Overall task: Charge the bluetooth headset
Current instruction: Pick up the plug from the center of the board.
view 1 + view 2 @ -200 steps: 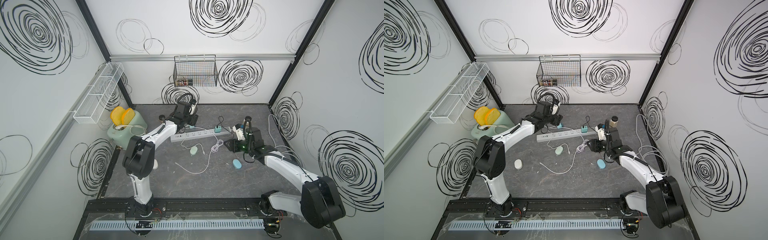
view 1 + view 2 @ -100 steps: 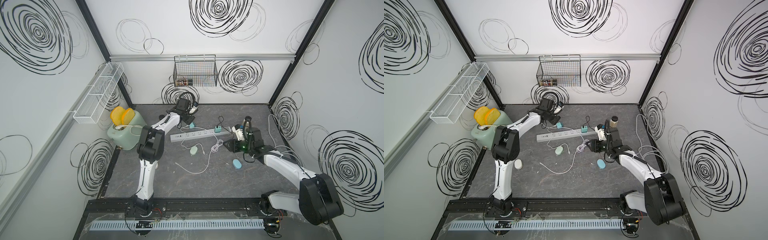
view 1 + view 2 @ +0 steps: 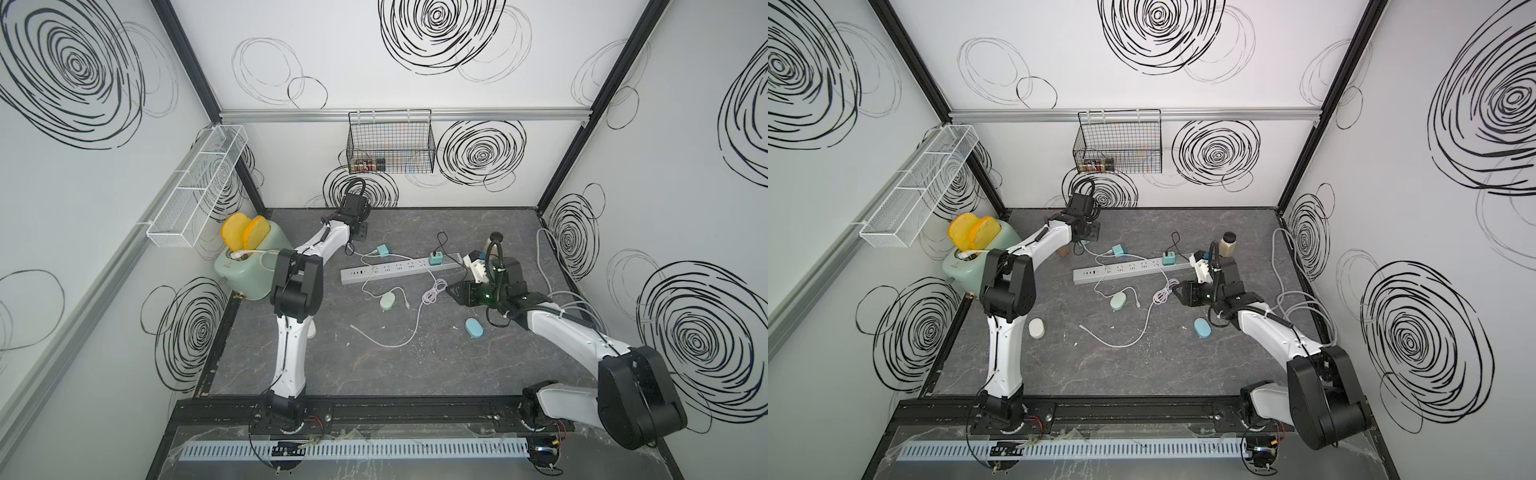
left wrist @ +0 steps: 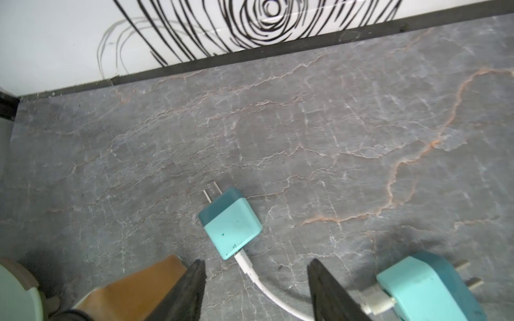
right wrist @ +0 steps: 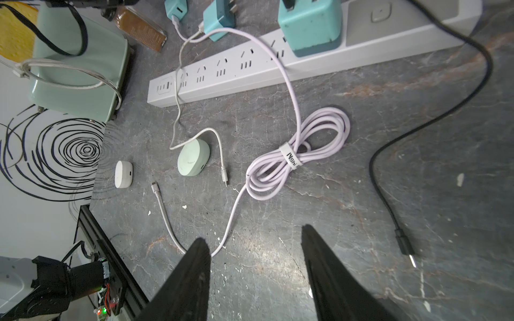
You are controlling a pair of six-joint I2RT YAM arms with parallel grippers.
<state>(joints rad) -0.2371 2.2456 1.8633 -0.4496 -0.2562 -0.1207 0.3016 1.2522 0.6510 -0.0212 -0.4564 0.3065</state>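
- Toaster (image 3: pixel 249 266), far left, holding yellow slices
- Left gripper (image 4: pixel 256 266): jaws apart, empty, the white cable (image 4: pixel 251 273) seen between them, just behind an unplugged teal charger (image 4: pixel 230 222)
- Green case (image 3: pixel 388 300), probably the headset, lies on the table (image 3: pixel 374 374) before the strip (image 3: pixel 399 270), a loose plug (image 5: pixel 225 180) just beside it
- Right gripper (image 5: pixel 254 236): jaws apart, empty, over the table near the lilac cable (image 5: pixel 290 159)
- Blue case (image 3: pixel 474 328) beside the right arm

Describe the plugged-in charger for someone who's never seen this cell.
A long white power strip lies across the middle of the grey table. Near its end toward the right arm stands a teal charger cube with a black cable. The other teal chargers lie loose on pale cables; only this one is socketed.
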